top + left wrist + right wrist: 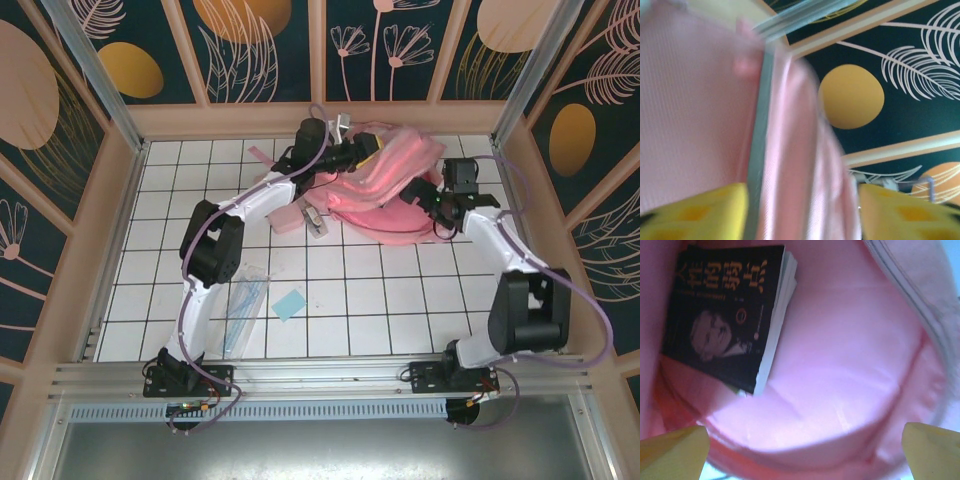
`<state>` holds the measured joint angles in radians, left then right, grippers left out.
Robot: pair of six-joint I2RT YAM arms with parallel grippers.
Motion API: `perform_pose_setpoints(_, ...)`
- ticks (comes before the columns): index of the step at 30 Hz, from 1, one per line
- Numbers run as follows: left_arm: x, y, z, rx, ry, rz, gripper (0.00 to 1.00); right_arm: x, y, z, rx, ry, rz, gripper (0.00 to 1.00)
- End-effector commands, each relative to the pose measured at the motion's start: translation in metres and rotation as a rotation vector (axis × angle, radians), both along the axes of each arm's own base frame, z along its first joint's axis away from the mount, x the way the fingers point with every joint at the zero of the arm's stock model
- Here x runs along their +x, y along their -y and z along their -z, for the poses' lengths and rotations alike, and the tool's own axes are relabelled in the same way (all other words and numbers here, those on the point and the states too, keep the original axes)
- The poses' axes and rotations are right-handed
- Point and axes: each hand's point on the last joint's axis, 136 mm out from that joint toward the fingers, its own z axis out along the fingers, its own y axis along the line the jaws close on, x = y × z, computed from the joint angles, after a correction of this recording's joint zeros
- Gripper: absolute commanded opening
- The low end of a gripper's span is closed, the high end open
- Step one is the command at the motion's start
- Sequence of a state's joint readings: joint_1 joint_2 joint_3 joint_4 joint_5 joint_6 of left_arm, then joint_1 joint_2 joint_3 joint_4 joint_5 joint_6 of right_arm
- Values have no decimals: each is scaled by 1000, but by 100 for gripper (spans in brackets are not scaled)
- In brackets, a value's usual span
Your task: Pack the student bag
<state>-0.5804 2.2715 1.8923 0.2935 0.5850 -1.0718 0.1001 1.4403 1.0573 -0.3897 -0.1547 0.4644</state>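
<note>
One student bag (395, 175), pink and soft, lies on the one tiled counter (400, 310). One book (725, 315) with a dark cover sits inside it. On the tiles there are one clear packet (243, 305) with something blue in it and one small pale blue square (288, 303). Just beside the bag lie one small flat pink piece (290, 215) and one pale grey item (316, 224); what these two are cannot be told. There are two arms, one left arm (215, 250) and one right arm (525, 310). Each carries one pair of jaws, two pairs in all. Each wrist view shows two yellow fingertips (672, 452), four altogether.
</note>
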Motion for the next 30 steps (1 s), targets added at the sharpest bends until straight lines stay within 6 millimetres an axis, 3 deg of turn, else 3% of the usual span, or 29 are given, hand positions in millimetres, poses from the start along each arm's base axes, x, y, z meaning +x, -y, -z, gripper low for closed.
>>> perform_pose_setpoints(1, 5, -29, -25, 85, 108, -104, 81, -31, -3, -15, -86, 10, -66, 98)
perform_pose_setpoints(5, 0, -77, 4, 190, 73, -244, 82, -43, -23, -22, -69, 27, -104, 98)
perform_pose_setpoints(11, -26, -133, 76, 200, -102, -385, 78, -46, -68, -25, -31, 64, -151, 96)
perform_pose_setpoints(15, -35, -142, 113, 194, -189, -411, 73, -46, -94, -26, 11, 95, -181, 93)
perform_pose_setpoints(18, -32, -141, 129, 172, -232, -426, 67, -46, -103, -26, 24, 103, -192, 92)
perform_pose_setpoints(25, -27, -148, 166, 206, -306, -484, 62, -46, -101, -27, 10, 115, -171, 92)
perform_pose_setpoints(30, -31, -160, 178, 312, -309, -512, 63, -44, -99, -30, 5, 134, -161, 91)
